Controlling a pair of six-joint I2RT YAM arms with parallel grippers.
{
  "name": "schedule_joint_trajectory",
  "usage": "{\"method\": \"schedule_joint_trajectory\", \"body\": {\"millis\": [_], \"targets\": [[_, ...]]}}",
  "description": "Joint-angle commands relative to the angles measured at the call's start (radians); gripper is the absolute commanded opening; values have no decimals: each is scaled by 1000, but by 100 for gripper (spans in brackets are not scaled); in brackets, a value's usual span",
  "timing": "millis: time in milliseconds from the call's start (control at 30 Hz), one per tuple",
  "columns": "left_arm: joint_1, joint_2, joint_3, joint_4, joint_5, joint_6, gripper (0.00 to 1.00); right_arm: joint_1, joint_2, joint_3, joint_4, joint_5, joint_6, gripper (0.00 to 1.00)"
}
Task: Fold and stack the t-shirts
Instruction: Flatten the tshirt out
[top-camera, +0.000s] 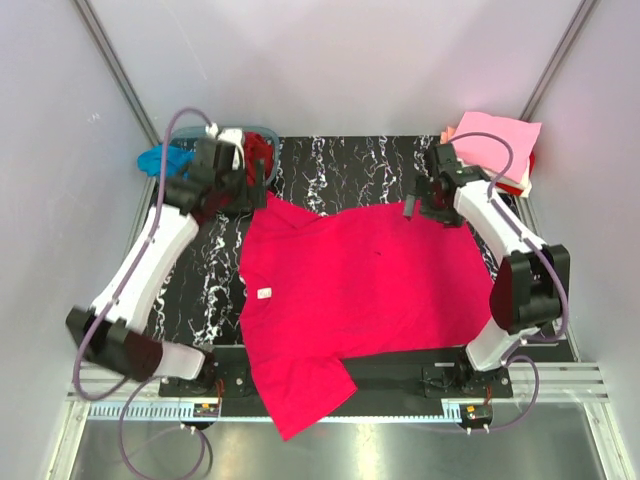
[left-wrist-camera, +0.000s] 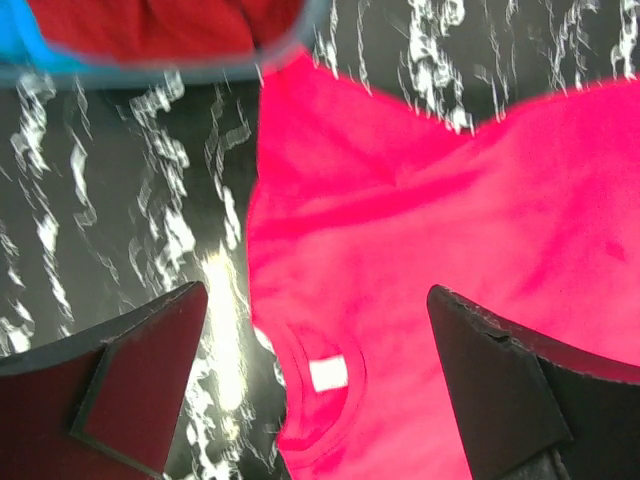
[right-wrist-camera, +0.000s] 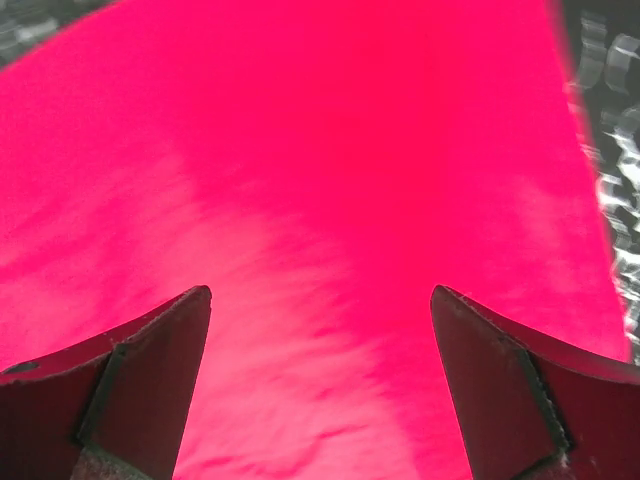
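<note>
On the table (top-camera: 330, 160), the bright red t-shirt (top-camera: 360, 290) lay spread flat, collar (left-wrist-camera: 325, 375) toward the left and one sleeve (top-camera: 305, 395) hanging over the near edge. The left gripper (top-camera: 255, 188) hung above the far sleeve, just beside the tub (top-camera: 240, 140). The right gripper (top-camera: 418, 205) hung over the far corner of the hem. Both were released, jaws wide apart, grasping nothing. A folded pink pile (top-camera: 495, 145) sat at the far right corner.

The step in hand looked like the first fold. To do it well, both grippers probably needed to pinch the far edge at matching points, taking only the top layer of cloth. Lifting evenly and carrying it across together would keep the crease straight. The dangling sleeve likely wanted tucking in first, or it might drag the shirt off the table.
</note>
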Motion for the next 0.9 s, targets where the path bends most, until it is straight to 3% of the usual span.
{"method": "schedule_joint_trajectory", "body": {"millis": [0,200,267,300,367,400,600,867], "targets": [[-9,-84,-229,104,38,-70,99,168,-50,52,57,-95,-32,97],[-7,-362,-428,124,-2,-113,99,383,178,391,42,-163,-109,89],[-7,-454,-478,123,-3,-117,99,417,302,481,25,-171,-144,80],[-7,-486,-495,118,-9,-115,99,444,347,581,15,-171,-155,69],[-7,-580,-523,106,-32,-118,99,469,474,685,-28,-171,-175,63],[-9,-614,-566,108,-54,-117,99,493,515,778,-53,-162,-195,54],[-7,-844,-674,120,-111,-120,99,550,776,1084,-127,-119,-258,52],[-7,-875,-689,146,-97,-114,99,589,895,1147,-85,-76,-282,56]]}}
